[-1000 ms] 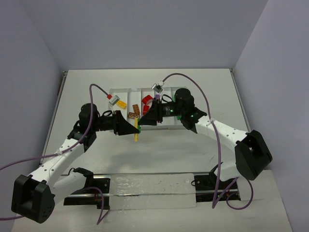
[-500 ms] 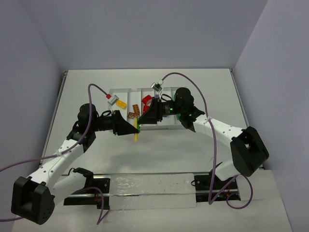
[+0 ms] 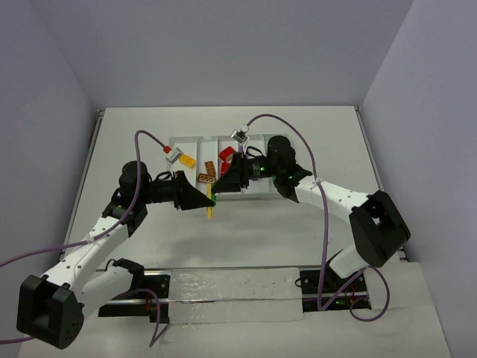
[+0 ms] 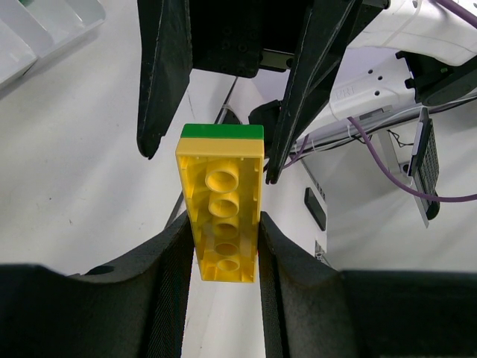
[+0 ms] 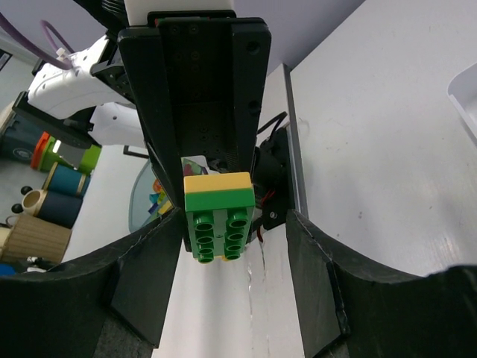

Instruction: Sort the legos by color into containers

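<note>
My left gripper (image 3: pixel 206 198) is shut on a long yellow brick (image 4: pixel 221 224) and holds it above the table in front of the tray. A green brick (image 4: pixel 221 131) is stuck on the yellow brick's far end. My right gripper (image 3: pixel 221 185) faces the left one, open, with its fingers (image 4: pixel 158 74) on either side of the green brick (image 5: pixel 218 224). A gap shows on one side. The white tray (image 3: pixel 195 139) lies behind, with a yellow brick (image 3: pixel 186 159), orange-brown bricks (image 3: pixel 210 168) and red bricks (image 3: pixel 226 154) in its compartments.
Purple cables (image 3: pixel 287 123) loop over both arms. The table's near edge carries a rail with a white strip (image 3: pixel 231 287). Walls close in on the left, right and back. A corner of the tray shows in the left wrist view (image 4: pixel 52 22).
My right gripper has barely moved, still open around the green end of the held bricks. My left gripper has stayed nearly still with the yellow brick.
</note>
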{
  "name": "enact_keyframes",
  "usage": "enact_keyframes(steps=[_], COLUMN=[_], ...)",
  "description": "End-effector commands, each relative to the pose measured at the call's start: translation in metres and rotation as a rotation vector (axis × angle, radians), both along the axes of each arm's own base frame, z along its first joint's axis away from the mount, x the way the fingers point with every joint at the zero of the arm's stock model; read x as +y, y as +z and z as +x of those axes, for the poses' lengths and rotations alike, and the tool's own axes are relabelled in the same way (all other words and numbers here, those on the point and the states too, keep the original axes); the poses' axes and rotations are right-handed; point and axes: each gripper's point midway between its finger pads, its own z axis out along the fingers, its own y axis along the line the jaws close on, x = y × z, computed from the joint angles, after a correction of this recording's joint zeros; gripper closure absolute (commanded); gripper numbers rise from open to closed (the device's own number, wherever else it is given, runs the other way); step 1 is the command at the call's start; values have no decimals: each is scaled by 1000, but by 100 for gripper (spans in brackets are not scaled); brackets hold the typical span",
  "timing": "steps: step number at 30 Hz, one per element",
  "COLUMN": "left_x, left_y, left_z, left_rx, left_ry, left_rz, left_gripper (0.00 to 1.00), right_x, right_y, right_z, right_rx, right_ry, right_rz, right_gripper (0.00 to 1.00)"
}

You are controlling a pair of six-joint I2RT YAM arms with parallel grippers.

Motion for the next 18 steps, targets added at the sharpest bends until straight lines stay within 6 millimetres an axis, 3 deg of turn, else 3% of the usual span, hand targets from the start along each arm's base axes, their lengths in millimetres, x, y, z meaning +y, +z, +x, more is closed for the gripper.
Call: enact_keyframes(steps=[1,5,14,18], left_x=[0,0,-1,-1], left_y=[15,14,12,13], left_z=[-2,-2,-1,-1], left_rx=[-82,-76,-66,-71], left_ry=[-19,-21,-22,-19], left_rz=[-30,-32,-32,-32], left_gripper=[100,100,100,100], right_x=[2,1,0,0], right_y=[5,8,16,15], right_z=[4,3,-3,-4], right_rx=[-37,-44,-57,-58], right_ry=[-7,-1,30,33], right_rz=[15,21,46,48], right_gripper=[37,47,50,74])
